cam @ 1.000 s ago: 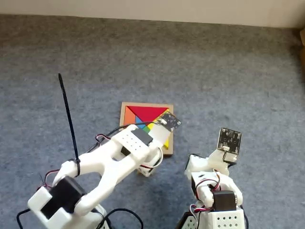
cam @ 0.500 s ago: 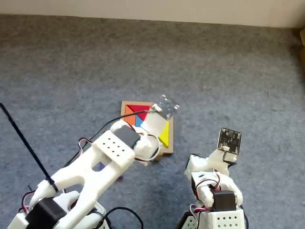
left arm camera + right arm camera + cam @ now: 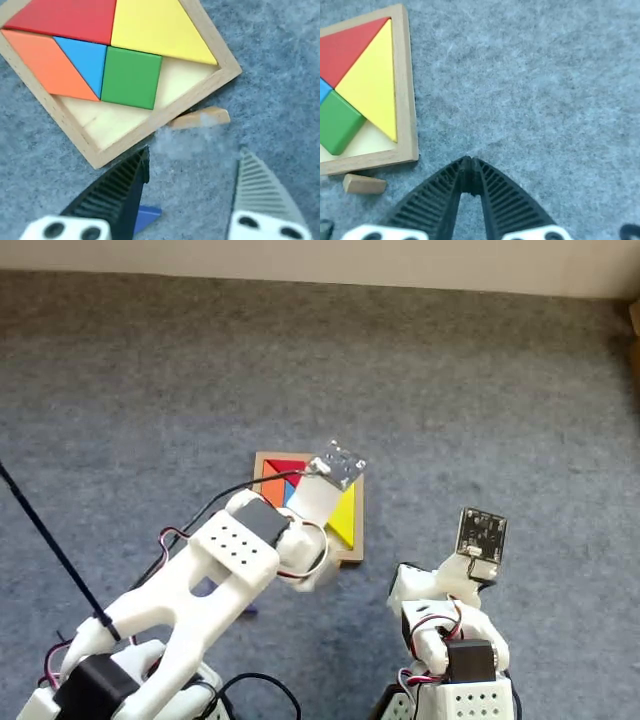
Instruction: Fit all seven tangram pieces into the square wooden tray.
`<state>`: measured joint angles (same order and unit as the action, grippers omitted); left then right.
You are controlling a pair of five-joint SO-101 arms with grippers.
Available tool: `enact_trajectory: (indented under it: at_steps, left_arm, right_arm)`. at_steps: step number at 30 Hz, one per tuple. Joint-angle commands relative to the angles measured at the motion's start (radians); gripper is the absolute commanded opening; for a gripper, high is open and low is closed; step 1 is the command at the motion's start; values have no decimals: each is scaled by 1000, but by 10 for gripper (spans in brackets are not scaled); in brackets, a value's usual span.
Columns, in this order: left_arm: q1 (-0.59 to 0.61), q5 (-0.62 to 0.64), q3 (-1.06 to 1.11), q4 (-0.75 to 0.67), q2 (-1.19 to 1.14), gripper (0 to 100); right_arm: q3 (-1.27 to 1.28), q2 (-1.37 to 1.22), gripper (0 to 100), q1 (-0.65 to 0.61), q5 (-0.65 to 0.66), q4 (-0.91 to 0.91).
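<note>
right gripper point(image 3: 468, 167) closed, empty, over carpet point(image 3: 545, 75) | left gripper point(image 3: 192, 160) open, empty, near tray corner | loose blue piece point(image 3: 148, 216) on carpet by its black finger | tan piece point(image 3: 200, 118) just beside tray point(image 3: 127, 139) outer edge | tray contained green square point(image 3: 131, 77), blue triangle point(image 3: 85, 57), orange piece point(image 3: 50, 62), yellow triangle point(image 3: 155, 30), red triangle point(image 3: 65, 20)

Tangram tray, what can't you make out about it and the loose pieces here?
High view: the left arm covers the middle of the wooden tray, hiding pieces there.
Left wrist view: the blue piece on the carpet is mostly behind the left gripper; shape unclear.
Right wrist view: the picture edge cuts off the tray.
</note>
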<state>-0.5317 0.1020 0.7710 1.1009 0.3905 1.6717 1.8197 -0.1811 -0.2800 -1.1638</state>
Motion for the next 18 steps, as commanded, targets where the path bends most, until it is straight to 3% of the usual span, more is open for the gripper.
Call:
enact_trajectory:
  at_steps: [1,8,18]
  left_arm:
    - [-53,-141,-13,20,36,347]
    - [-50,-393,-13,-25,33,287]
    - [-56,-528,-157,-66,-252,284]
  right_arm:
    - [157,15,8,13,6,36]
    - [157,15,8,13,6,36]
    - [157,15,8,13,6,36]
